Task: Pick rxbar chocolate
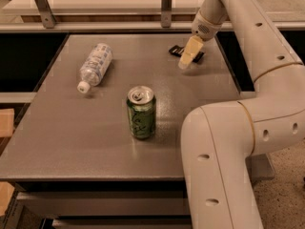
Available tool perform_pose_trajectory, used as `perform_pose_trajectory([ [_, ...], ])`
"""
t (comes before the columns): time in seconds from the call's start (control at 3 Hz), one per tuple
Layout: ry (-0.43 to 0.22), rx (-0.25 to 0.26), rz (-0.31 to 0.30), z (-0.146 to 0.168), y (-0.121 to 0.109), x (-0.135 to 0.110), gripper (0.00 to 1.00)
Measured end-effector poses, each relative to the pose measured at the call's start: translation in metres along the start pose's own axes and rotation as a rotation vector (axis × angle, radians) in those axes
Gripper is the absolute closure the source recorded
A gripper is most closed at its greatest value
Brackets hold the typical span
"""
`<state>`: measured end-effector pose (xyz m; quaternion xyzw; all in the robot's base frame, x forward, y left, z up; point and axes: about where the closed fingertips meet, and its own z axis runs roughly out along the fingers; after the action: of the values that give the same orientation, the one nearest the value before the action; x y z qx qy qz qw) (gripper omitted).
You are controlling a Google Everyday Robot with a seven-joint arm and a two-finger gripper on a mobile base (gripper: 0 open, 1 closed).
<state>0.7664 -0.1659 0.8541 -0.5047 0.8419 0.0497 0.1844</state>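
The rxbar chocolate (176, 50) is a small flat black bar lying at the far right of the grey table (95, 142). My gripper (187, 57) reaches down from the white arm right over the bar and covers its middle. Black ends of the bar show on both sides of the gripper. I cannot tell whether the gripper touches the bar.
A green soda can (141, 112) stands upright in the middle of the table. A clear plastic water bottle (96, 66) lies on its side at the far left. My arm's large white links (224, 147) fill the right side. A shelf with metal posts (166, 4) runs behind the table.
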Motion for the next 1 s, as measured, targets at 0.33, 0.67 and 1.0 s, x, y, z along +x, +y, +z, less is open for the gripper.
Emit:
perform_pose_trajectory([
  [0.33,-0.002,-0.009,0.000,0.001,0.002,0.001,0.00],
  [0.67,0.003,-0.021,-0.002,0.006,0.003,0.001,0.00],
  [1.0,0.009,-0.033,0.002,0.013,0.004,0.003,0.00],
])
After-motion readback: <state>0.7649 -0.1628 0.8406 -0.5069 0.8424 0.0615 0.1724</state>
